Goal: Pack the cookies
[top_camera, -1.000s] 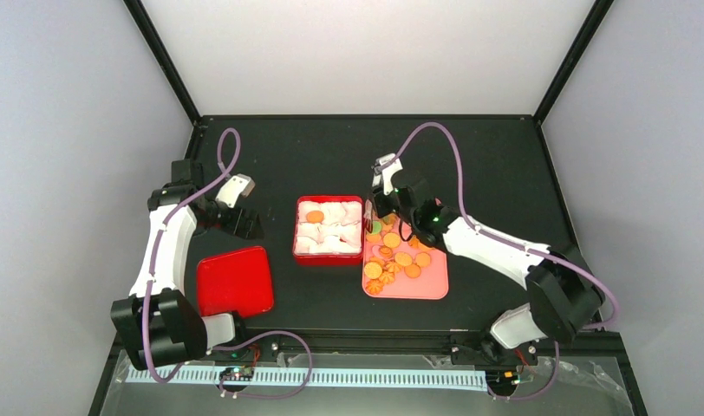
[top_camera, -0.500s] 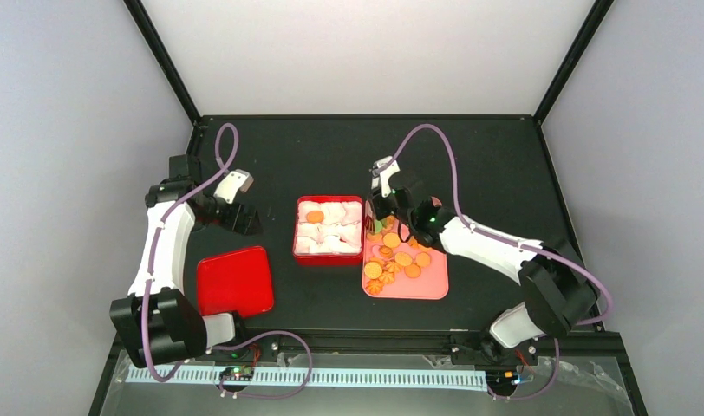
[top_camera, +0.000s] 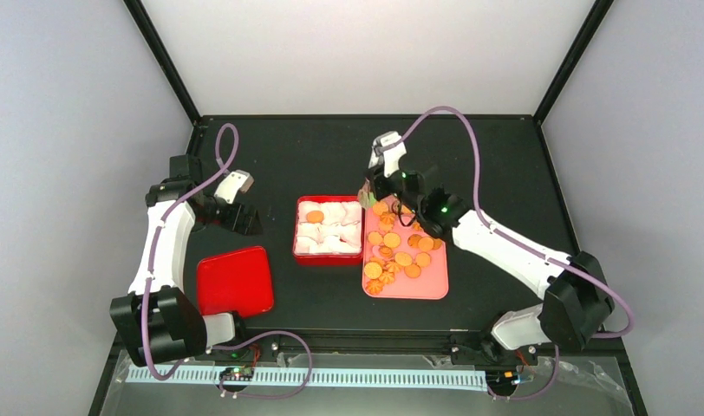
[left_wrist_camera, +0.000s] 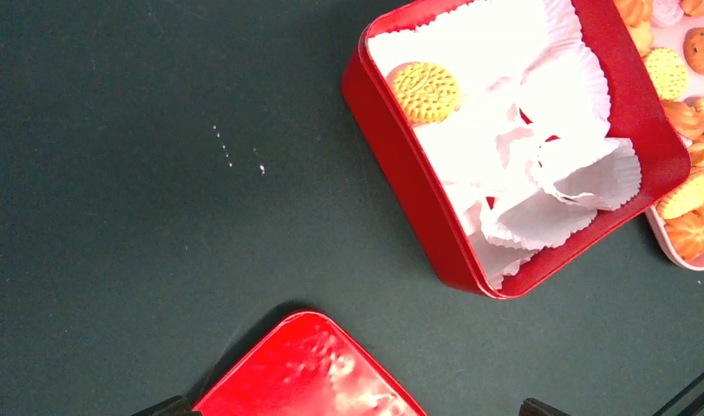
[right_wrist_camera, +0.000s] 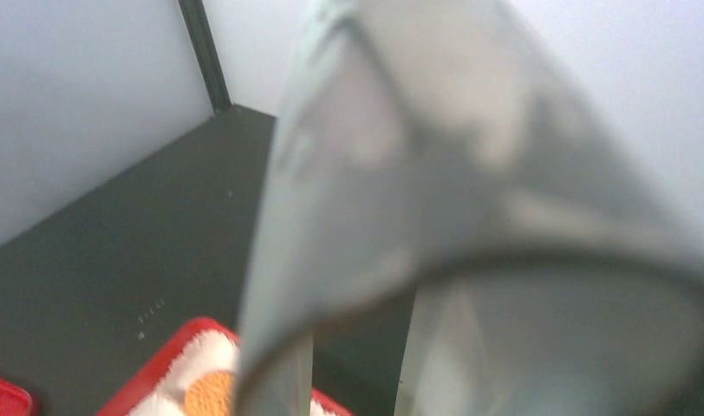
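Many orange-golden cookies (top_camera: 403, 258) lie on a pink tray (top_camera: 426, 284). One cookie (top_camera: 315, 216) sits in a red tin (top_camera: 329, 261) lined with white paper cups (top_camera: 335, 234); it also shows in the left wrist view (left_wrist_camera: 424, 90). My right gripper (top_camera: 379, 184) hangs over the gap between the tin's and tray's far ends, shut on metal tongs (right_wrist_camera: 470, 173) that fill the right wrist view. A small greenish thing (top_camera: 365, 192) shows at the tongs' tip; I cannot tell what it is. My left gripper (top_camera: 243, 218) is open and empty, left of the tin.
A red lid (top_camera: 235, 281) lies flat at the front left; its corner shows between my left fingertips (left_wrist_camera: 305, 373). The tin's wall (left_wrist_camera: 409, 182) and a few tray cookies (left_wrist_camera: 688, 173) show in the left wrist view. Black frame posts stand at the back corners.
My right arm has lifted from the tray's far end and swung back and left with the tongs. The green cookie no longer shows on the tray. The left arm has hardly moved.
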Controlling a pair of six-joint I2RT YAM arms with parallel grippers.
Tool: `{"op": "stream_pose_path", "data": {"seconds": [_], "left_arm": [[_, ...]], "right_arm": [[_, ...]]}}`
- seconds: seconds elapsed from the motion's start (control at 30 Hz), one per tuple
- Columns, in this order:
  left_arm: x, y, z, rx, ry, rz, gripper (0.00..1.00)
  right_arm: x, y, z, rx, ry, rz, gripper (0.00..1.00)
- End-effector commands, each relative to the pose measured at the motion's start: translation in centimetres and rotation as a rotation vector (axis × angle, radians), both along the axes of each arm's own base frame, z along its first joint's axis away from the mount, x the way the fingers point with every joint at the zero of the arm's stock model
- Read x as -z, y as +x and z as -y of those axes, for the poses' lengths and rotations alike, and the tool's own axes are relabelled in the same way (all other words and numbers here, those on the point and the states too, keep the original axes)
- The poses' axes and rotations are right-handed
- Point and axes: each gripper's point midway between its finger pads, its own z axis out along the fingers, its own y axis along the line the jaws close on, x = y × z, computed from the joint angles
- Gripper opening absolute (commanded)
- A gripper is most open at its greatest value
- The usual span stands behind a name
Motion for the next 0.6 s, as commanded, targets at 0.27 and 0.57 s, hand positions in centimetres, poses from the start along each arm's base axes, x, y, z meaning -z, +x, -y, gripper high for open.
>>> {"op": "stream_pose_path", "data": {"seconds": [0.27, 0.57], "left_arm": [[-0.5, -0.4, -0.1, -0.015, -0.002, -0.018, 0.99], [-0.3, -0.7, -0.2, -0.006, 0.009, -0.013, 0.99]], "right_arm": [[-2.8, 2.9, -8.4, -0.110, 0.053, 0.038, 0.18], [-1.9, 3.9, -9.2, -0.093, 0.048, 0.018, 0.19]]}}
